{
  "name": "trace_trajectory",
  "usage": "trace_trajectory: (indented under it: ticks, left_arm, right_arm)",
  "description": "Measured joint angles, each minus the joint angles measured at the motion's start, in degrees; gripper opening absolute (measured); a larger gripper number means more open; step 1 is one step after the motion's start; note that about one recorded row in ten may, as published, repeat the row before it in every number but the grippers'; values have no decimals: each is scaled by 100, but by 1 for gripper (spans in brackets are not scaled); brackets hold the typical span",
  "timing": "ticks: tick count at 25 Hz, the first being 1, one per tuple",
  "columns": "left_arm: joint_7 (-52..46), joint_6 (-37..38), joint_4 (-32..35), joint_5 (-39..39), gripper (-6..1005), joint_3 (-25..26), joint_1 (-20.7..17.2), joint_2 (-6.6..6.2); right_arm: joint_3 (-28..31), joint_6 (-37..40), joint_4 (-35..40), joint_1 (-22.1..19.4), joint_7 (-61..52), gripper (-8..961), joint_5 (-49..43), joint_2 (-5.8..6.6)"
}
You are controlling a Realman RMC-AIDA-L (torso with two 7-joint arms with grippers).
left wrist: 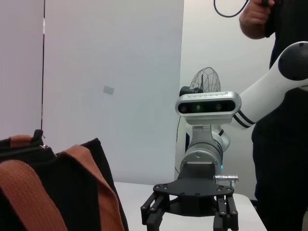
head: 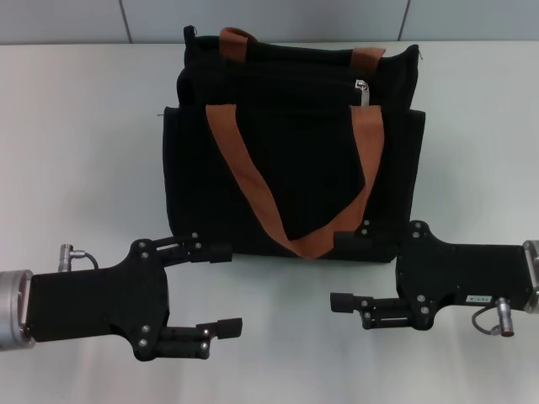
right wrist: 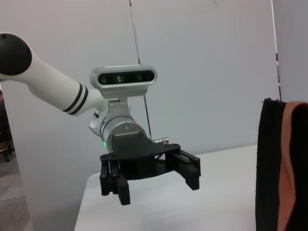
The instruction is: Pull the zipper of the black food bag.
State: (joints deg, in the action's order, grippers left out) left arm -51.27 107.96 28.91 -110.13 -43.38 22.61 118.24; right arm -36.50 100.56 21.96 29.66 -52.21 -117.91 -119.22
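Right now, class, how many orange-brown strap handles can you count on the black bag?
2. One strap handle lies in a V down the front of the black food bag; the other strap handle arches behind its top edge, partly hidden.

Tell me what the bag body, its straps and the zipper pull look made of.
The black food bag: matte black woven fabric, soft creases. Straps: orange-brown webbing, flat and ribbon-like. Zipper: small silver tab with a glint, likely metal.

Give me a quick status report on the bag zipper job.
Left gripper open, right gripper open, both low in front of the black food bag. Zipper untouched at the bag's top right. Nothing blocking.
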Motion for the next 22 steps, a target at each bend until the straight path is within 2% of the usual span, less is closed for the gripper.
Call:
trace_trajectory:
  ticks: [22]
  left_arm:
    - [-55,-92,0,-88,813,-12,8,14]
  right_arm:
    - [46,32,-80,-28,269,756,124,-9]
